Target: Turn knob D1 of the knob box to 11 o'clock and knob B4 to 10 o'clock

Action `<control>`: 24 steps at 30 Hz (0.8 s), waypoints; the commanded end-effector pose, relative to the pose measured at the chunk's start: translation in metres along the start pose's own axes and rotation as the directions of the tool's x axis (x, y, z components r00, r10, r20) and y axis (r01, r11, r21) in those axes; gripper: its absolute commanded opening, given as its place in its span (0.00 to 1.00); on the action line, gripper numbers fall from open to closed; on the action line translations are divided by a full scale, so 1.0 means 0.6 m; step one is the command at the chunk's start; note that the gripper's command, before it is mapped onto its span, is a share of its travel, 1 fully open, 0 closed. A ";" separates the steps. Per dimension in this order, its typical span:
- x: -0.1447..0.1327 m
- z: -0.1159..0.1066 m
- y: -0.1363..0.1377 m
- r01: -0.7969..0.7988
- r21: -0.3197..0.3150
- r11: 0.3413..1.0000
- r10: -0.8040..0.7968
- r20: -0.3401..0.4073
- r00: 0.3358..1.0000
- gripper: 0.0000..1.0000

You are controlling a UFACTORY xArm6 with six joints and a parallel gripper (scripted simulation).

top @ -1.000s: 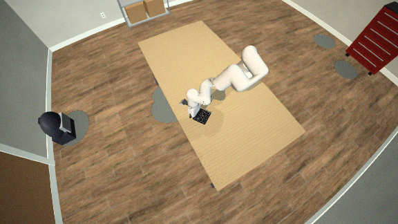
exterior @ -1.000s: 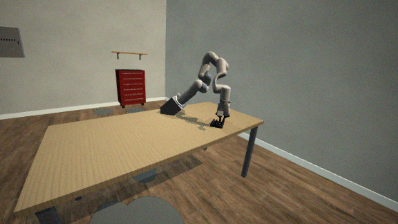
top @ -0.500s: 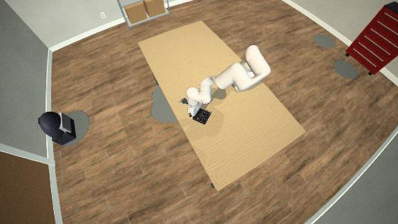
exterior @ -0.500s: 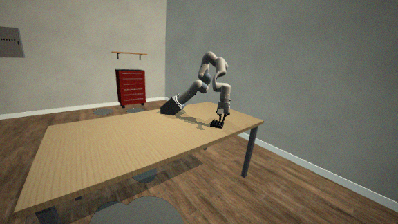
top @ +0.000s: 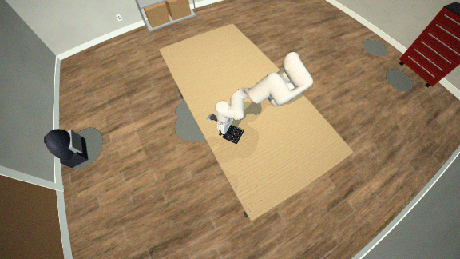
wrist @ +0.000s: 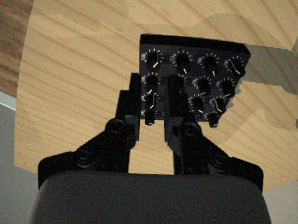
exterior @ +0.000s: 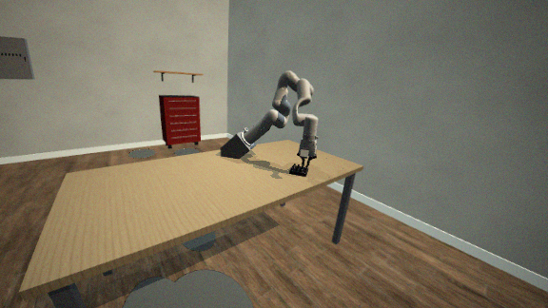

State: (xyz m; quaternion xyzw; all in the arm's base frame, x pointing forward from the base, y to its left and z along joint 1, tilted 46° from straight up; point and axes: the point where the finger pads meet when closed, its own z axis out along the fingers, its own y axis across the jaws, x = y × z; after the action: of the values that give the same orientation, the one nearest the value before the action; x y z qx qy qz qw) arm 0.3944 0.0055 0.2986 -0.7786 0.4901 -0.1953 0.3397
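So the black square knob box with its grid of round black knobs [top: 233,134] [exterior: 299,171] [wrist: 165,40] is on the pale wooden table [top: 279,160] [exterior: 157,200] [wrist: 70,90], and in the wrist view its middle sits around 2 o'clock from the tips of the black two-finger gripper [top: 224,133] [exterior: 305,164] [wrist: 153,88]. Jaws are partly apart with nothing pinched, straddling the left-hand column in that view; can't tell if they touch a knob. The box has no obvious long axis: its far edge runs from 9 toward just past 3 o'clock. The far-left black knob with a white line [wrist: 153,59] points roughly 1 by picture, not by its printed dial. Names and socket are unreadable, so I can't say which corner is D1. My guess: line up squarely over one knob before closing, or a neighbour gets nudged.

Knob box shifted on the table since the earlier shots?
No, the knob box shows no visible shift against the table edges.
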 end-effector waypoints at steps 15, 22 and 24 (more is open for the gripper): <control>-0.001 -0.013 -0.003 0.588 0.003 0.809 -0.588 -0.003 0.809 0.19; -0.001 -0.018 -0.004 0.788 0.002 0.615 -0.788 -0.004 0.615 0.19; -0.001 -0.018 -0.004 0.788 0.002 0.615 -0.788 -0.004 0.615 0.19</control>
State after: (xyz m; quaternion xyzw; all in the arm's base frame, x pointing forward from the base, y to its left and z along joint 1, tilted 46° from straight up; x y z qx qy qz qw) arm 0.3883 0.0036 0.3061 -0.9136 0.1219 -0.3195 0.2199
